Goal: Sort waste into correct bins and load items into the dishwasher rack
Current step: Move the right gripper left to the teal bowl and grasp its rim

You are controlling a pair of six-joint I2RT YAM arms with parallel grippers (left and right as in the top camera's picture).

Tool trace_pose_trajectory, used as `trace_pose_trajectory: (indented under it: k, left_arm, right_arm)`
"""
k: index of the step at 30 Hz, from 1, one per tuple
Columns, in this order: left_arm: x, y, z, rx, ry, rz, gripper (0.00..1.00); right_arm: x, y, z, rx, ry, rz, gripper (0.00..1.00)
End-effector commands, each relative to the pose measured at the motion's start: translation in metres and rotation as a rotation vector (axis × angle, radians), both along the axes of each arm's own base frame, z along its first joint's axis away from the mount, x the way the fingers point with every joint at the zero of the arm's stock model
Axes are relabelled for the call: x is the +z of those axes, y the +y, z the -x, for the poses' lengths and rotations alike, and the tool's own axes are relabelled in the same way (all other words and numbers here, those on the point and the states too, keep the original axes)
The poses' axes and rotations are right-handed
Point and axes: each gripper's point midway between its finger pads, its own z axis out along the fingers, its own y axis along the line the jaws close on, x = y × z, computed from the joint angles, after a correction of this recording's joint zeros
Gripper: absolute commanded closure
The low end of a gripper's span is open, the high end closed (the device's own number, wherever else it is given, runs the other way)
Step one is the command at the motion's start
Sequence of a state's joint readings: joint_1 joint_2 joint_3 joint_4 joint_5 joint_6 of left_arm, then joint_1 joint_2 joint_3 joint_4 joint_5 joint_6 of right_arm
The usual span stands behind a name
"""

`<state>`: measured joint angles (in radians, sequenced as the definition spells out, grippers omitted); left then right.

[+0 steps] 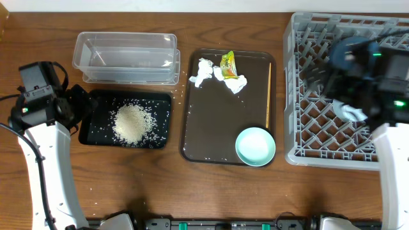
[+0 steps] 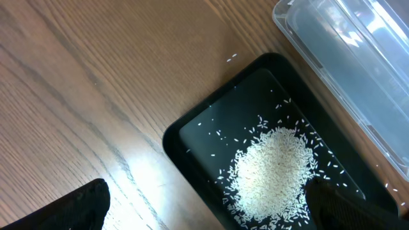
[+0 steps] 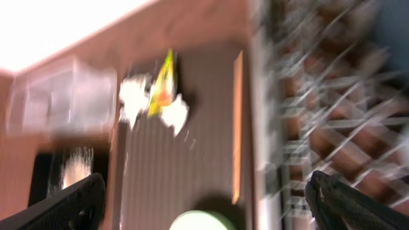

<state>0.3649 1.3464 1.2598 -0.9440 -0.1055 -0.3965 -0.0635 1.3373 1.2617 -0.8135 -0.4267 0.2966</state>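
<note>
Item: mint bowl, near right corner of the brown tray, just beside the rack. Your right gripper, jaws spread and empty, hangs over the rack with the bowl centred ahead; likely nearer than your left gripper, spread empty over the rice tray

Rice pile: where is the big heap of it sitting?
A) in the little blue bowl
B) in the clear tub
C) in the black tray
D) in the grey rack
C: the rice lies heaped in the black tray, and the clear tub beside it looks empty.
</note>
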Motion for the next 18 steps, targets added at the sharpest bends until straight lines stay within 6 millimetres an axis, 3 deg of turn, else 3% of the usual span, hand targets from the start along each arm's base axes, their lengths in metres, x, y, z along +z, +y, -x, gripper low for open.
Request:
trace_pose_trajectory:
  k: [1,7,9,13,18]
  left_arm:
    - [0.009,0.004,-0.001,0.011,-0.016,-0.017,0.00]
    - [0.009,0.004,-0.001,0.011,-0.016,-0.017,0.00]
    - [0.009,0.004,-0.001,0.011,-0.016,-0.017,0.00]
    - [0.009,0.004,-0.001,0.011,-0.016,-0.017,0.00]
    - [0.009,0.004,-0.001,0.011,-0.016,-0.017,0.00]
  right_arm:
    - [-0.013,0.042,0.010,0.119,0.030,0.089,0.01]
    - [-0.024,0.153,0.050,0.526,0.000,0.117,0.01]
    - [-0.033,0.172,0.060,0.585,0.003,0.160,0.01]
    - [-0.069,0.189,0.073,0.555,0.109,0.274,0.01]
    - [-0.129,0.188,0.103,0.515,0.345,0.420,0.18]
